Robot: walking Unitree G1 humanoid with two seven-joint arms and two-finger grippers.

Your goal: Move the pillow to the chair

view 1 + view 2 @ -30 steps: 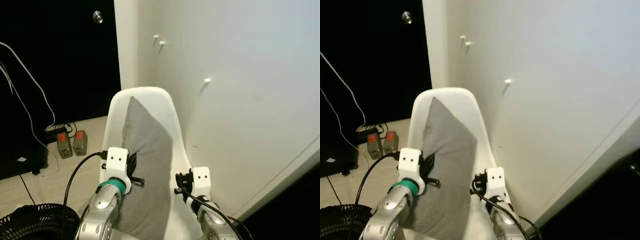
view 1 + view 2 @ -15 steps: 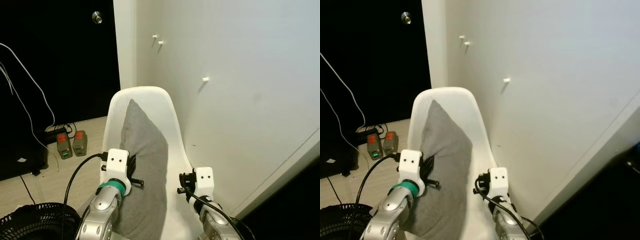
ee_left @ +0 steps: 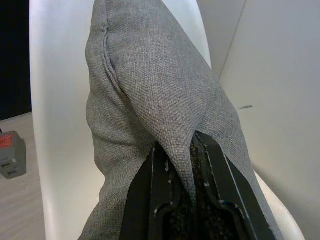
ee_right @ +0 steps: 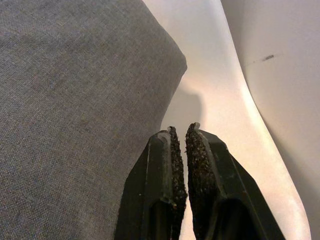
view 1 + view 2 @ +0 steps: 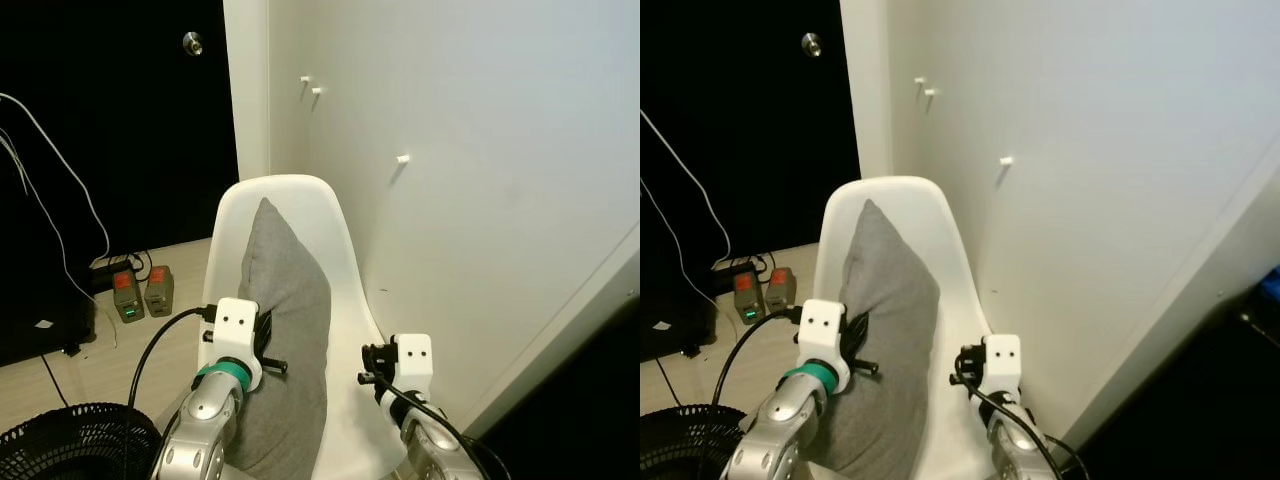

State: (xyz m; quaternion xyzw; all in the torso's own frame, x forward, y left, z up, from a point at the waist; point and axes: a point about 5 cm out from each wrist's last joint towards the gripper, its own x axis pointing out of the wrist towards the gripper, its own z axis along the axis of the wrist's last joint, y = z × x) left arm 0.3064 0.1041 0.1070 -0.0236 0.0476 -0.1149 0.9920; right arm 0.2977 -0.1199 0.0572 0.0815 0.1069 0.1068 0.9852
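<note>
Pillow (image 5: pixel 288 330) lower edge hidden behind left arm (image 5: pixel 215 410)

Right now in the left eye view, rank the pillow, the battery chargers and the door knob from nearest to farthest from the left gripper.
1. Pillow: pinched in the left gripper.
2. Battery chargers: on the floor, robot's left.
3. Door knob: high on the dark door.
</note>
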